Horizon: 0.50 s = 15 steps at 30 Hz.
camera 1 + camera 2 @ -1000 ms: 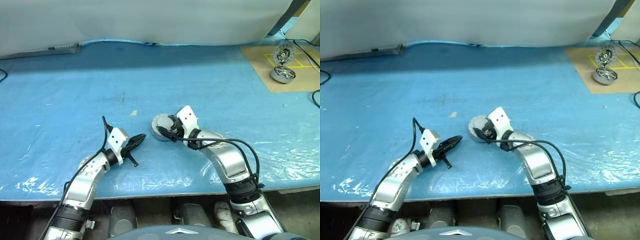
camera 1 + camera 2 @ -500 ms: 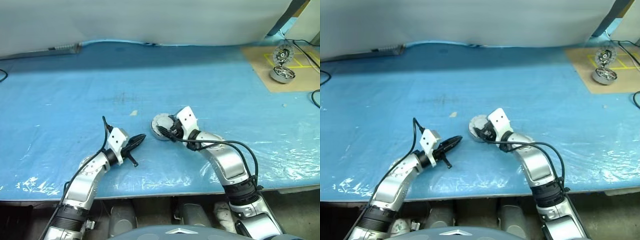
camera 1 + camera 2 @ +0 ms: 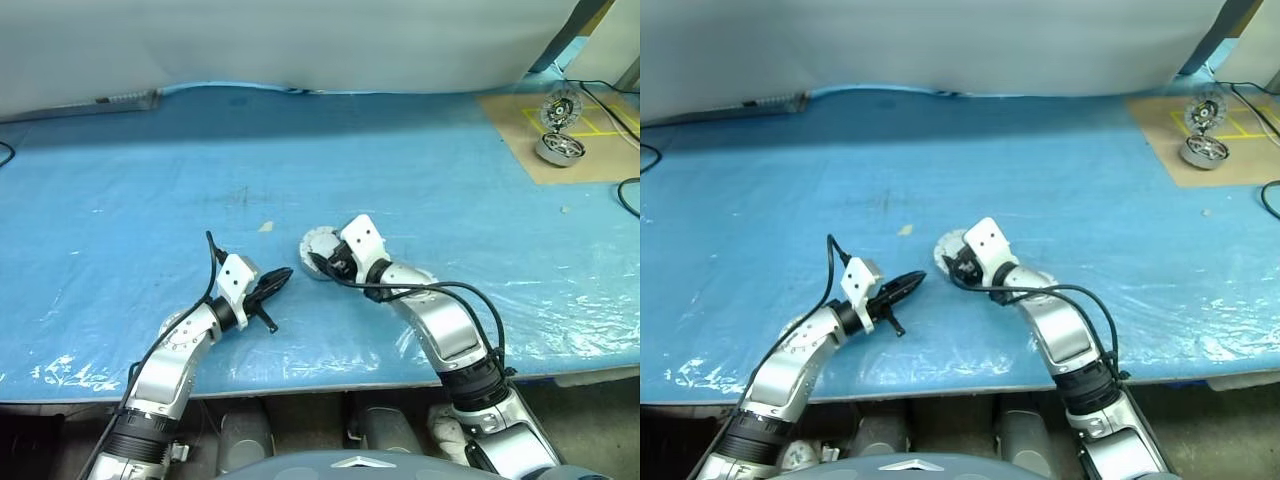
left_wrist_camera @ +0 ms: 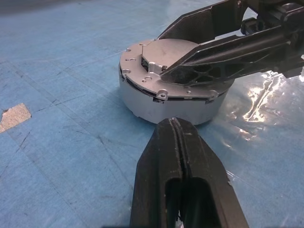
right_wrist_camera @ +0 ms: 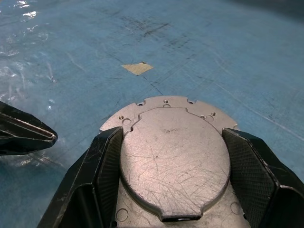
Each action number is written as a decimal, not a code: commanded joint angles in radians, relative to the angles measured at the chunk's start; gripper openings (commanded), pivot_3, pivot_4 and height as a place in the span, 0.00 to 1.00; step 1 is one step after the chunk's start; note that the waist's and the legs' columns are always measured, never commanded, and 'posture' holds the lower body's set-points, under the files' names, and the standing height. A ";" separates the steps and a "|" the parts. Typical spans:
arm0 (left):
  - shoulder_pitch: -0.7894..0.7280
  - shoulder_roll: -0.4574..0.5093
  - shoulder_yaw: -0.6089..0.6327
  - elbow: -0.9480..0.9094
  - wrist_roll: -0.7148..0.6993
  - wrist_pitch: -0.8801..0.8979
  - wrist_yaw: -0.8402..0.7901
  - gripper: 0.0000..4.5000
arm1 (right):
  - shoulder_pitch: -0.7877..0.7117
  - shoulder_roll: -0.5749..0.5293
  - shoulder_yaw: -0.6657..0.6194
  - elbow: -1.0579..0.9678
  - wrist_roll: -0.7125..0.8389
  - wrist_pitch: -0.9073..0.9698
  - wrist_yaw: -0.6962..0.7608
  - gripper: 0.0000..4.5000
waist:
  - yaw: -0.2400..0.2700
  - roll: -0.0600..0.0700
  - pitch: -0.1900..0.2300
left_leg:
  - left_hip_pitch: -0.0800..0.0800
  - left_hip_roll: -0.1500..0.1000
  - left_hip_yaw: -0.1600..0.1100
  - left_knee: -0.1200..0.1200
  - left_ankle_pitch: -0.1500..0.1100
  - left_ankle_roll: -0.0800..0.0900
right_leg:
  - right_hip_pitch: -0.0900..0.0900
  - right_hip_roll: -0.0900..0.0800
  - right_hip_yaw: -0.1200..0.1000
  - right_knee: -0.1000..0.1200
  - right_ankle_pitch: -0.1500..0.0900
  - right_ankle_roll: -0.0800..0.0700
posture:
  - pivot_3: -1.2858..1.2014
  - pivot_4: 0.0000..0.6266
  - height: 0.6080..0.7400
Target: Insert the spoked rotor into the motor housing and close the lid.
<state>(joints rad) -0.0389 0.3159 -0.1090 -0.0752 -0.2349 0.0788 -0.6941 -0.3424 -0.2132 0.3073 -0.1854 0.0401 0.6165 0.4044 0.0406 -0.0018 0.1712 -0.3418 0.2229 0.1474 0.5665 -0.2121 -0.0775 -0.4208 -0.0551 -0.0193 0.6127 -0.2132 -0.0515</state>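
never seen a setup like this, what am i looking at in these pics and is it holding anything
A two-armed robot stands at a table covered in blue plastic. Two pictures come from cameras on its head, two from cameras on its wrists. The right claw has its fingers spread on either side of the raised centre of a round grey motor housing with its lid shut. The left claw is shut, holds nothing, and points at the housing from close by. A similar motor unit sits on tan cardboard at the far right corner.
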 commanded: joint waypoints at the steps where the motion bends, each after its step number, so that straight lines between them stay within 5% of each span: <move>1: 0.000 -0.001 0.001 -0.026 -0.007 -0.017 -0.004 0.00 | -0.004 0.013 0.018 0.020 -0.023 0.057 -0.024 0.66 | 0.000 0.000 0.000 | 0.000 0.000 0.000 0.000 0.000 0.000 | 0.000 0.000 0.000 0.000 0.000 0.000 | 0.52 0.24 1.00; 15: -0.049 -0.008 0.062 0.016 -0.041 0.058 0.056 0.00 | 0.035 -0.019 0.020 0.077 -0.019 -0.006 0.022 0.66 | 0.001 0.000 -0.002 | 0.000 0.000 0.000 0.000 0.000 0.000 | 0.000 0.000 0.000 0.000 0.000 0.000 | 0.52 0.24 1.00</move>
<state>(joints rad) -0.0543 0.3094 -0.0900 -0.0441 -0.2503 0.1003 -0.6721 -0.3410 -0.2183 0.3151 -0.1594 0.0260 0.5928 0.4116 0.0415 -0.0014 0.1689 -0.3416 0.2227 0.1475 0.5663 -0.2120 -0.0777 -0.4206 -0.0551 -0.0189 0.6125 -0.2133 -0.0514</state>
